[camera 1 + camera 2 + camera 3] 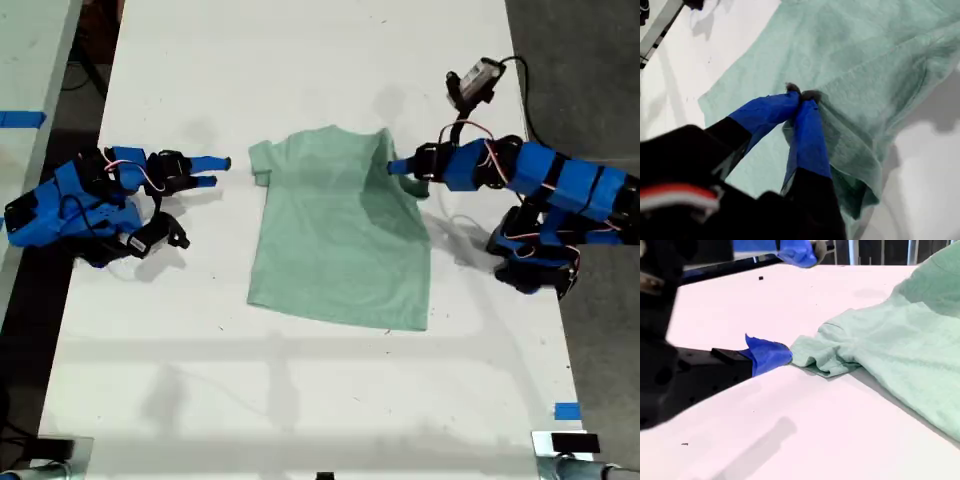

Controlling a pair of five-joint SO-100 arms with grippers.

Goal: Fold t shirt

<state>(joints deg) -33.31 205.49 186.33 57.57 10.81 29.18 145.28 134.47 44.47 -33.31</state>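
Our pale mint-green t shirt lies on the white table, its long axis running near to far in the exterior view, neck end far and hem near; no print or label can be read on it. From the exterior view's right, my first gripper has its blue jaws pressed together, pinching a fold of the sleeve there. From the exterior view's left, my second gripper stands spread, its lower fingertip touching the other sleeve, the upper one clear of it.
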